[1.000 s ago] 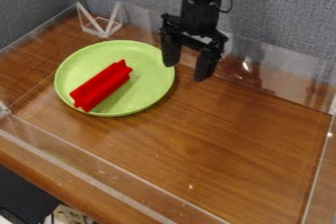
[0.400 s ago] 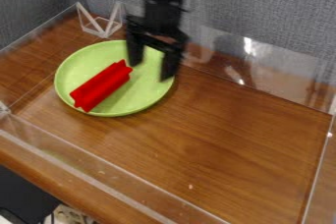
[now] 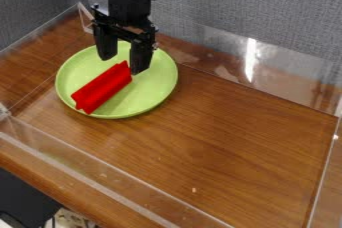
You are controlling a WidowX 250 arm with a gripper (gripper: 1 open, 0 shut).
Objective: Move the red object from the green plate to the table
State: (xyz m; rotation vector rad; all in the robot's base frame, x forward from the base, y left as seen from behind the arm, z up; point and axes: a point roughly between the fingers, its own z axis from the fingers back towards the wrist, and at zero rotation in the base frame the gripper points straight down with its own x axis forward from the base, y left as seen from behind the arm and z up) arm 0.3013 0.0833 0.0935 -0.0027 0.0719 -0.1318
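Note:
The red object (image 3: 102,86), a bright red long block, lies diagonally on the green plate (image 3: 150,96) at the left of the table (image 3: 227,142). My gripper (image 3: 122,59) hangs pointing down over the block's upper right end. It is open, its two black fingers spread either side of that end with nothing between them. Whether the fingertips touch the plate I cannot tell.
Clear acrylic walls (image 3: 254,62) edge the tabletop on all sides. A small white wire stand (image 3: 94,16) sits in the back left corner behind the plate. Bare wood stretches right of and in front of the plate.
My gripper has moved left from beside the plate's right rim to above the block's upper end. It stayed open. The block and plate have not moved.

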